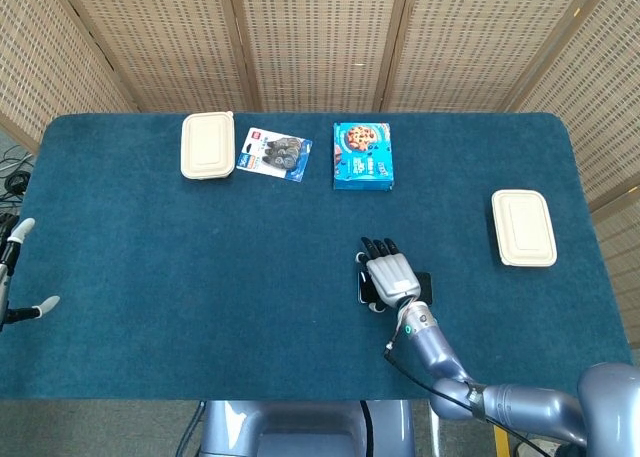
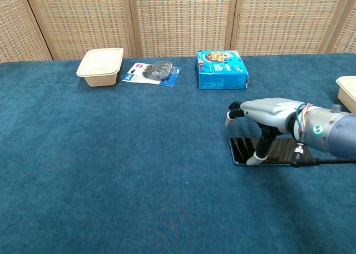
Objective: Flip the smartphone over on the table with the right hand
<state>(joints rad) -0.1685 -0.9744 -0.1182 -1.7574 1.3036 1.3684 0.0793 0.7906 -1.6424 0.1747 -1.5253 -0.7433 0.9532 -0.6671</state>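
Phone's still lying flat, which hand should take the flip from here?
Right. The right hand is already over the smartphone, one finger reaching down to its near edge. The left hand sits at the table's far left edge, holding nothing.

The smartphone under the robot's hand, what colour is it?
Glossy black; the smartphone shows best in the chest view.

Deep teal tabletop (image 2: 111, 182) under pale and blue things

The smartphone (image 2: 242, 149) is glossy black; the right hand (image 2: 267, 110) above it is silver-grey with dark fingers (image 1: 377, 246) tipped white. At the far side sit a cream container (image 2: 101, 66), a blue cookie box (image 2: 221, 69) and a blue-and-white packet (image 2: 152, 73). Behind stand tan woven screens (image 2: 183, 18).
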